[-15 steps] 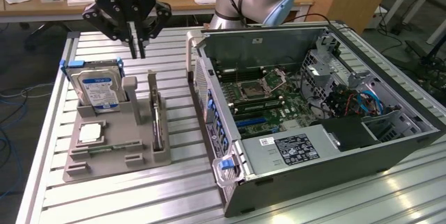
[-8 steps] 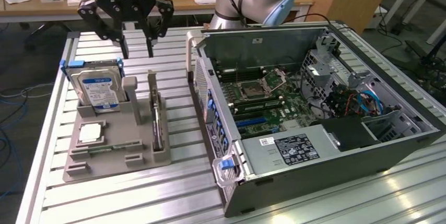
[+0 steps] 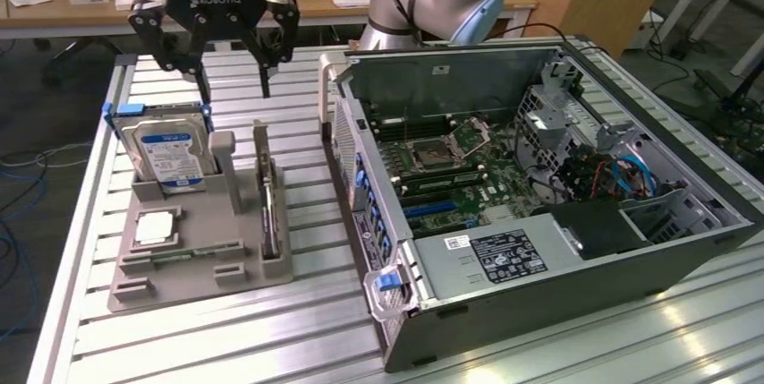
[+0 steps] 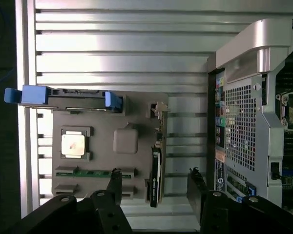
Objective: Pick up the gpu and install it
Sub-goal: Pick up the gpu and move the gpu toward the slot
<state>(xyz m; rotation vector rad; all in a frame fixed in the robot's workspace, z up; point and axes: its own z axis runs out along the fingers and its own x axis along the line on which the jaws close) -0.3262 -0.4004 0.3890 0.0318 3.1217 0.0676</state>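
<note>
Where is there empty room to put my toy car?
The biggest bare patch of table lies at the exterior view's bottom left, bordered by the grey holder and the corner of the computer case. A smaller one sits beyond the holder, under the open hand. The strip between the gpu and the case is tight; the holder is crowded.

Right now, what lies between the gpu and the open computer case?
Nothing but a bare strip of slatted table separates the gpu, standing on edge in its gray holder, from the computer case; both the exterior and wrist views show this.
</note>
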